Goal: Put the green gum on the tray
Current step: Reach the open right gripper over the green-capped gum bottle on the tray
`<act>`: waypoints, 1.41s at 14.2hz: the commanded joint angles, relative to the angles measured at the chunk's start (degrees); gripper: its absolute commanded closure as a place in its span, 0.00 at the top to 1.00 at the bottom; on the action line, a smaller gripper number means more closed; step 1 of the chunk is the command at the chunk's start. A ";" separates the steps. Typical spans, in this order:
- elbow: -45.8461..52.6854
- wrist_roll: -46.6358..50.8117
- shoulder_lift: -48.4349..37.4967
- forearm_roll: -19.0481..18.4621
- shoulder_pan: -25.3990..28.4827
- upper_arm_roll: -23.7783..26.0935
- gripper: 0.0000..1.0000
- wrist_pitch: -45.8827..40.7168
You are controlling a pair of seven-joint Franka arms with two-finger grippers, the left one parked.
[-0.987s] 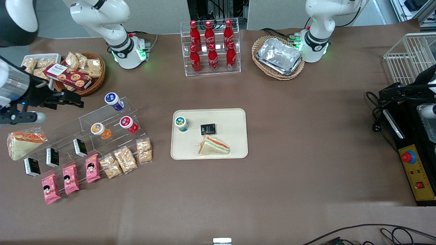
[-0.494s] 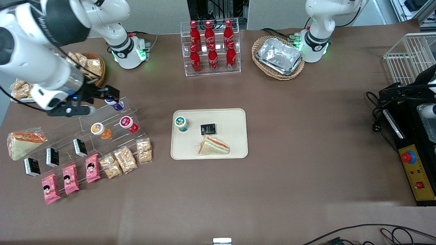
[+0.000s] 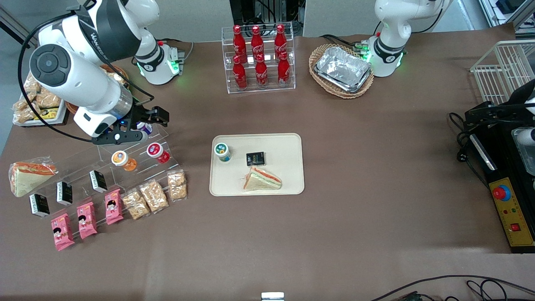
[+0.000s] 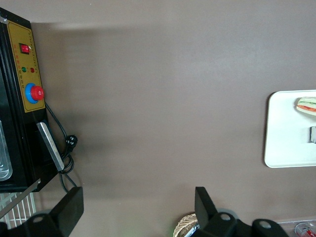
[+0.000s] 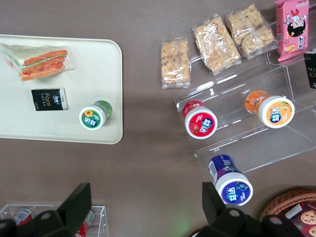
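The green gum (image 3: 222, 151), with a green-and-white lid, stands upright on the cream tray (image 3: 288, 144), near the tray's edge toward the working arm's end. It also shows in the right wrist view (image 5: 94, 116) on the tray (image 5: 89, 64). My gripper (image 3: 146, 125) is open and empty. It hovers above the clear acrylic stand (image 3: 125, 144), over the blue-lidded bottle (image 3: 144, 127), well apart from the tray. In the right wrist view the gripper (image 5: 145, 197) holds nothing between its fingers.
A wrapped sandwich (image 3: 262, 179) and a black box (image 3: 255, 159) lie on the tray. Orange (image 3: 122, 160) and red (image 3: 157, 152) bottles sit on the stand, with snack packs (image 3: 154, 195) nearer the camera. A cola rack (image 3: 258, 58) and a basket of foil trays (image 3: 342, 69) stand farther away.
My arm has swung from the table's working-arm end toward the tray and now hangs over the acrylic stand. The green gum and the other things on the tray have not moved.
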 commanded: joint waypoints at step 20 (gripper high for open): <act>-8.09 9.06 16.89 4.24 15.18 -0.33 1.00 27.55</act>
